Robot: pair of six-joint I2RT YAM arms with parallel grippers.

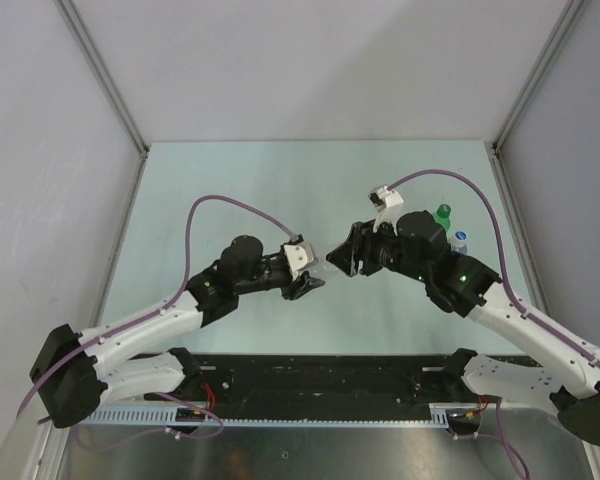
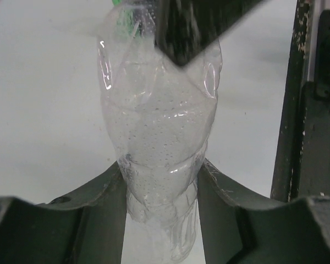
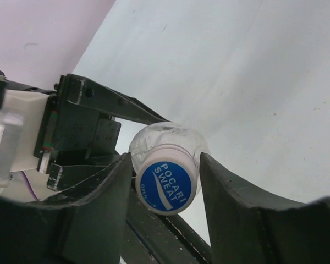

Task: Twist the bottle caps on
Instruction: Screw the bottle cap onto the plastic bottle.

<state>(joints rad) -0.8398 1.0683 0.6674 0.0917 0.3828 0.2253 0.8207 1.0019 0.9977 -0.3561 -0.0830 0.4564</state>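
Note:
A clear unlabelled bottle (image 2: 157,137) is held off the table, lying level between the two arms, with my left gripper (image 2: 160,192) shut on its lower body. In the top view the bottle (image 1: 327,268) shows between my left gripper (image 1: 305,285) and my right gripper (image 1: 342,255). A white cap with a blue printed top (image 3: 166,179) sits on the bottle's neck. My right gripper (image 3: 165,165) stands open around the cap, with a narrow gap at the right finger. A green bottle (image 1: 443,215) and a blue-labelled bottle (image 1: 460,243) stand behind the right arm.
Grey walls enclose the pale table (image 1: 280,180) on the left, back and right. A black rail (image 1: 320,375) with the arm bases runs along the near edge. Purple cables arch over both arms.

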